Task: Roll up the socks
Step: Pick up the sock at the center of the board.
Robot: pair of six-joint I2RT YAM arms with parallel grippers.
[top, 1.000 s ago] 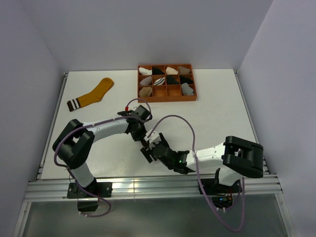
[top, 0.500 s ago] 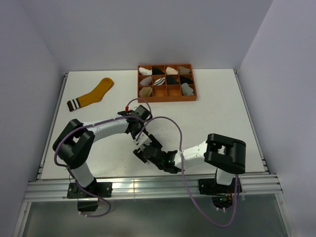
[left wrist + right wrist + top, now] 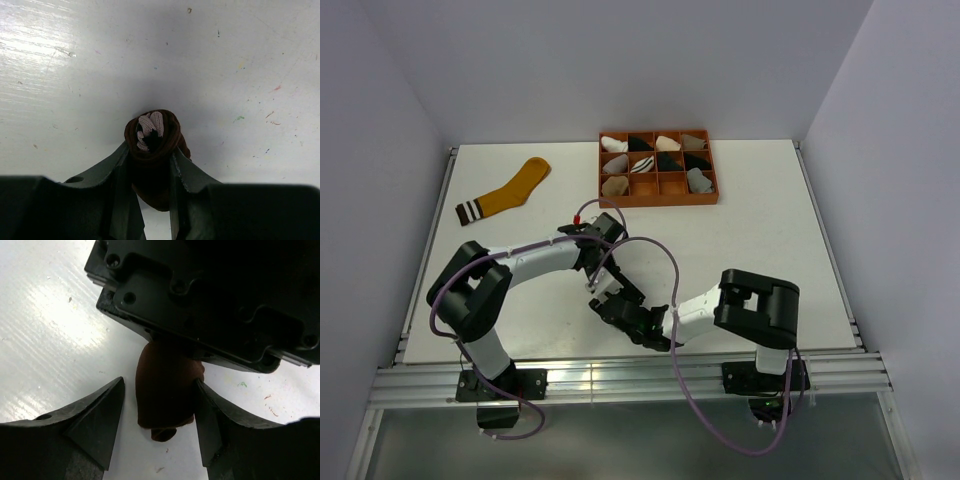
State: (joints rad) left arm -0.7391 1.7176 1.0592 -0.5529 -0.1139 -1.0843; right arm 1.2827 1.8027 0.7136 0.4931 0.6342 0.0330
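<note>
Your right arm has folded in to the left since a second ago, bringing its gripper up against the left one, while the left arm has not shifted. What they meet over is the brown sock [image 3: 152, 150], already wound into a tight roll with its pale striped cuff showing at the end, sitting low on the table [image 3: 760, 220] near the front edge, roughly mid-width. Your left gripper [image 3: 150, 155] is pinched narrow on that roll, fingers pressing into its sides. Your right gripper [image 3: 159, 390] straddles the free end with jaws apart: one finger looks to be touching the fabric, the other stands just clear, so it has no hold yet. Expect the roll to be light, soft and springy; it will likely squash under pressure and unwind if let go, so take it across the thick middle, squeezing the layers together, not by the loose tip. Counting outward, you have two loose socks in view: this brown one and one yellow sock [image 3: 505, 192] lying flat, well apart at the far left. Beyond sits one orange tray [image 3: 658, 201] of twelve compartments; about ten seem to hold small bundles and two in the near row look bare, though the dark ones are hard to judge.
</note>
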